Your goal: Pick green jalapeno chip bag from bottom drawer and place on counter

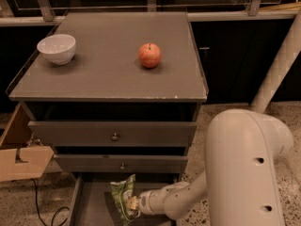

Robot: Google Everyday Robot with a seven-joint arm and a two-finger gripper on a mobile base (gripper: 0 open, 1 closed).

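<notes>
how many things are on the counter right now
2: a white ceramic bowl at the back left of the grey-brown counter, a round red apple near its middle. None seem hidden. The crinkled green chip bag is in the open bottom drawer, the gripper against it.

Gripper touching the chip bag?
Touching. The camera view shows the gripper, raised off the bottom drawer's floor, overlapping the bag at its right edge, with no gap between them.

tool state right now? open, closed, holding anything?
Tool: raised off the bottom drawer's floor, right against the green chip bag. It is closed, gripping the bag.
</notes>
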